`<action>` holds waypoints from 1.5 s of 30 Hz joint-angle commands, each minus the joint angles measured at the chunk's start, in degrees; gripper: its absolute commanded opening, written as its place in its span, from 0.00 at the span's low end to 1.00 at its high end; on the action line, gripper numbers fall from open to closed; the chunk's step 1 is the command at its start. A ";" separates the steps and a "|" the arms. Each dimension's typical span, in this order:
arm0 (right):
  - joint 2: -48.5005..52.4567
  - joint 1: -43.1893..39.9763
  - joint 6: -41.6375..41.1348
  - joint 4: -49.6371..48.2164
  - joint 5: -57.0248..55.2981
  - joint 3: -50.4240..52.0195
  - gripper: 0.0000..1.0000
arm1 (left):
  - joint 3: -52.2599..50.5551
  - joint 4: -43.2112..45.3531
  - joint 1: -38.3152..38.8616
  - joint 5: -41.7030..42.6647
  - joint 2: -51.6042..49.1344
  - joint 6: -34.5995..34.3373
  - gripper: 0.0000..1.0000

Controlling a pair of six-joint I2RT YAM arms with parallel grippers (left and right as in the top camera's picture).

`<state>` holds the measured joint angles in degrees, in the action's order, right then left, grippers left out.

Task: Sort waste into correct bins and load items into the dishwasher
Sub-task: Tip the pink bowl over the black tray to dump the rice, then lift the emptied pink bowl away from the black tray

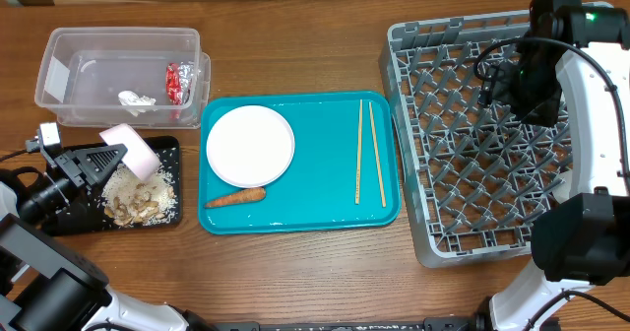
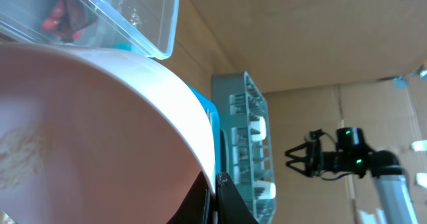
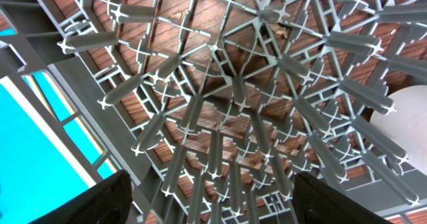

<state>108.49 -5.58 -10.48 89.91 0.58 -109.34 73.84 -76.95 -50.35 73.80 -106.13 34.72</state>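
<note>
Emptying is the step in hand: your left gripper [image 1: 116,157] is clamped on the rim of the pink bowl [image 1: 133,149], which is tipped over the black tray [image 1: 169,144] where the scraps [image 1: 133,205] lie. Next, level the bowl and carry it to the blue tray, short of the rack [image 1: 472,173], where your right gripper [image 3: 217,207] hangs wide and empty; the carrot [image 1: 234,197], plate [image 1: 250,145] and chopsticks [image 1: 369,152] wait between. Much of the bowl's inside is out of frame, so you cannot tell whether it is clean, and a white round shape [image 3: 403,121] in the rack is cut off.

No text, label, brand, number or sign can be read in any of the three views; nothing carries legible print.
</note>
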 commanded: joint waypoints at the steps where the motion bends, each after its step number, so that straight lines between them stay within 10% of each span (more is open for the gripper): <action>1: -2.08 0.02 0.22 -0.20 -0.55 -1.40 0.79 | -0.24 0.55 0.09 0.63 0.04 -0.57 0.04; 15: -2.08 0.02 0.20 -0.28 -0.55 -1.40 0.79 | -0.24 3.89 0.13 2.64 -1.03 -6.62 0.04; 17: -2.08 0.02 0.20 -0.17 -0.52 -1.40 0.79 | -0.24 0.28 0.26 2.86 -0.83 5.49 0.04; 23: -2.08 0.02 0.17 -0.39 -0.52 -1.40 0.79 | -0.26 3.91 0.35 -2.01 -2.05 -5.68 0.04; 32: -2.08 0.02 0.17 -0.17 -0.52 -1.40 0.79 | -0.22 0.11 1.57 1.40 -2.05 -2.34 0.04; 39: -2.08 0.02 0.17 -0.13 -0.52 -1.40 0.79 | 1.75 -4.92 12.85 -1.97 0.42 -0.59 0.04; 45: -2.08 0.02 0.17 0.44 -0.52 -1.40 0.79 | 8.28 0.04 25.49 -13.88 3.67 -14.27 0.04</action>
<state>108.49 -5.58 -10.46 90.21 0.60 -109.34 77.32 -79.24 -30.39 67.68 -106.28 29.34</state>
